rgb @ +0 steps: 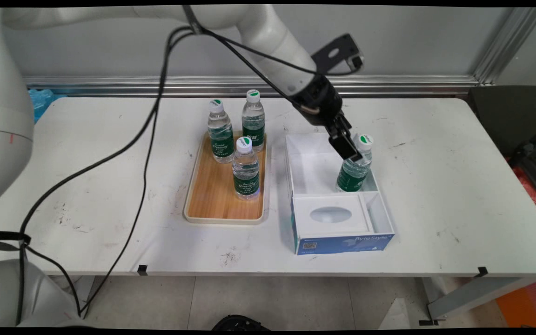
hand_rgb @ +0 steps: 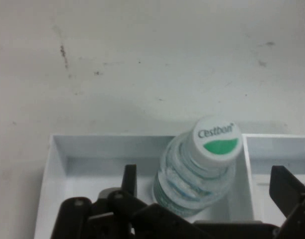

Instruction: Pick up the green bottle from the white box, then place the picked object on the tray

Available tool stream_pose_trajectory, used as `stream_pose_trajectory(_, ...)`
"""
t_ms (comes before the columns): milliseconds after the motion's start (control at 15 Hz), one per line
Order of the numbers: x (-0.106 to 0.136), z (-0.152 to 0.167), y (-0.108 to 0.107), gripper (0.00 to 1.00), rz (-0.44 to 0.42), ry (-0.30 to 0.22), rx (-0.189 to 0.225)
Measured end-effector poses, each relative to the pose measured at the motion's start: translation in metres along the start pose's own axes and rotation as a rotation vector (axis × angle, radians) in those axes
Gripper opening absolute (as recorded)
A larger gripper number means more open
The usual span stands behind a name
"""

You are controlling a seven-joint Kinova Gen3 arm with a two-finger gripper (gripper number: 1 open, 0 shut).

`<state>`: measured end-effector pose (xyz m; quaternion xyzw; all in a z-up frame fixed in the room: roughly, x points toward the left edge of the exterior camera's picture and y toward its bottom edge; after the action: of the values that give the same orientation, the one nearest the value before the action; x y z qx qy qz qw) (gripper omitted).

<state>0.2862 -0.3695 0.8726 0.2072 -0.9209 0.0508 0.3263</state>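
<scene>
A small water bottle (rgb: 355, 167) with a green label and a white cap stands, leaning slightly, in the front right corner of the large compartment of a white box (rgb: 289, 163) with a blue front. My gripper (rgb: 349, 151) is down at the bottle's neck, coming from the upper left. In the hand view the bottle (hand_rgb: 200, 169) sits between the two black fingers, one finger (hand_rgb: 128, 180) on the left and the other on the right. A gap shows on each side, so my gripper (hand_rgb: 207, 184) is open around it.
Left of the box lies a wooden tray (rgb: 212, 204) with three more upright bottles on it. The box's front part holds a white insert with an oval hollow (rgb: 331, 215). Black cables hang across the table's left half.
</scene>
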Motion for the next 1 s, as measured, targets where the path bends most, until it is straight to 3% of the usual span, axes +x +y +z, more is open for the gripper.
stream_pose_trajectory(733,-0.001,0.057,-0.004,1.00,0.011,-0.019,-0.013)
stream_pose_trajectory(800,-0.001,0.060,-0.004,0.00,0.012,-0.017,-0.012)
stream_pose_trajectory(1000,-0.001,0.066,-0.005,0.00,0.020,-0.011,-0.010)
